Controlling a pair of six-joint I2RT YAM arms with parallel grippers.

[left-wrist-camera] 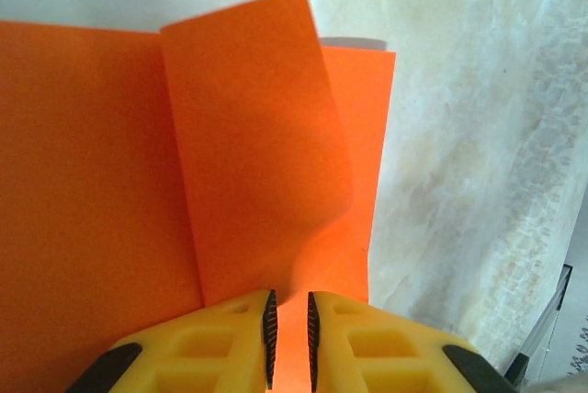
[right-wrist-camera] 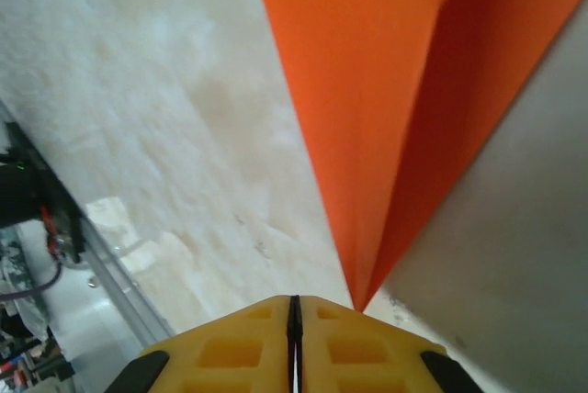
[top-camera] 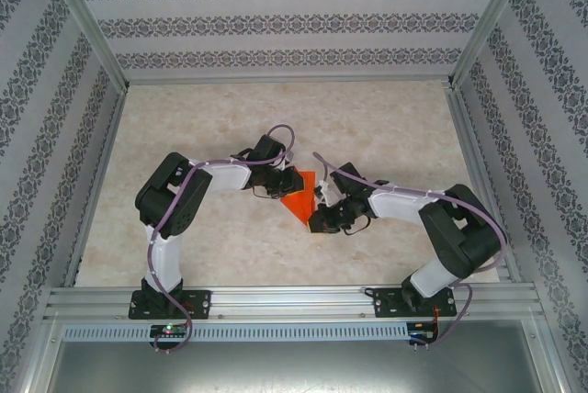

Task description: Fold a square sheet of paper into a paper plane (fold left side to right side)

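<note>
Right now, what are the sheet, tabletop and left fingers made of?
The sheet looks like thin matte paper: its flap curls and holds creases. The tabletop is pale, mottled, stone-look, possibly laminate. The left fingers seem yellow moulded plastic with black ribbed pads.

Far table (top-camera: 386,117) free; left arm (top-camera: 175,200), right arm (top-camera: 450,223) flank paper (top-camera: 299,198).

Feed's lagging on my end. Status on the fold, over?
Left gripper nearly closed at raised flap, grip unclear. Right gripper shut at pointed tip. Square sheet of paper partly folded, on table. No obstruction seen.
</note>
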